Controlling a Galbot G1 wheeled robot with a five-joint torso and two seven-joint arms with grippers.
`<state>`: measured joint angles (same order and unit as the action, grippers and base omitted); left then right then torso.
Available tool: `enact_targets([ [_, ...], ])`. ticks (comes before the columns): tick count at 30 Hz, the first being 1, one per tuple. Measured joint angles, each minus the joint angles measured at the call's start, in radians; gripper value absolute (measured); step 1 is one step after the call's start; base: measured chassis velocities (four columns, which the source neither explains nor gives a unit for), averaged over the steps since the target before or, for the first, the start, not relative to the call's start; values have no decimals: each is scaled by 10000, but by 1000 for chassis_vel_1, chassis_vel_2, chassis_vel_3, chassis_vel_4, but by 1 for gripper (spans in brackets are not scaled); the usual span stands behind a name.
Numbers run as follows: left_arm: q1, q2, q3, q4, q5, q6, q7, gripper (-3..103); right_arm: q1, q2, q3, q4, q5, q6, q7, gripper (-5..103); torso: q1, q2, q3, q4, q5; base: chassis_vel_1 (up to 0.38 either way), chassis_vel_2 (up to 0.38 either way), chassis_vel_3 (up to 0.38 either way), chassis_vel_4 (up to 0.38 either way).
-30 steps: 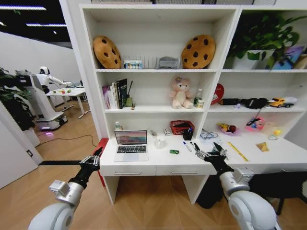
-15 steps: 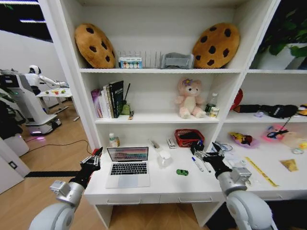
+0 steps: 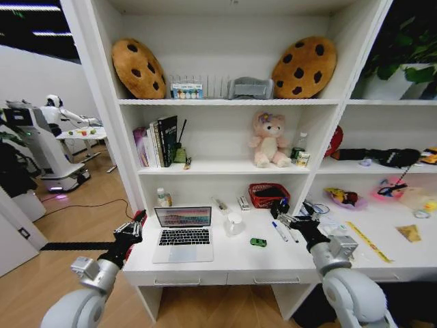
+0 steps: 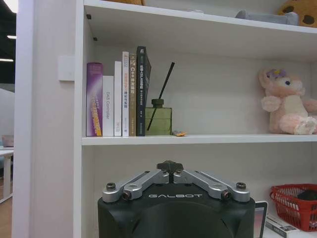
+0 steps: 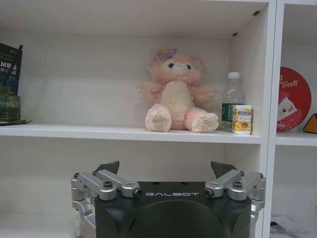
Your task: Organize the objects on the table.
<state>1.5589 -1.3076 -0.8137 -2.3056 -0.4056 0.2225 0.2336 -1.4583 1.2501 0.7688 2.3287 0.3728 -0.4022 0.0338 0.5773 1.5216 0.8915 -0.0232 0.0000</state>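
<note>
Left gripper [image 3: 128, 231] clenched, empty, lower left at the table [image 3: 239, 263] edge beside the laptop [image 3: 183, 234]. Right gripper [image 3: 298, 221] spread, empty, right of centre over two marker pens [image 3: 281, 231]; green toy car [image 3: 258, 242] at centre.

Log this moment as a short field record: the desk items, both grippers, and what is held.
table: long white desk
laptop: open, on the desk's left part
toy car: green, on the desk to the right of the laptop
marker pens: lying in front of the red basket
left gripper: fingers shut, at the desk's left end
right gripper: fingers open, above the desk beside the pens
held: nothing in either gripper
</note>
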Motion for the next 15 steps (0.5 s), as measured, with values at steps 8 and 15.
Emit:
enact_targets([
  [8, 15, 11, -13, -30, 18, -3, 19, 0, 29, -11, -2, -6, -58, -28, -20, 100, -5, 1, -1, 1, 0, 0, 0, 0, 0],
  [15, 31, 18, -23, -33, 17, -4, 36, 0, 85, -38, -59, -52, -61, -54, -43, 100, -4, 1, 0, 2, 0, 0, 0, 0, 0],
])
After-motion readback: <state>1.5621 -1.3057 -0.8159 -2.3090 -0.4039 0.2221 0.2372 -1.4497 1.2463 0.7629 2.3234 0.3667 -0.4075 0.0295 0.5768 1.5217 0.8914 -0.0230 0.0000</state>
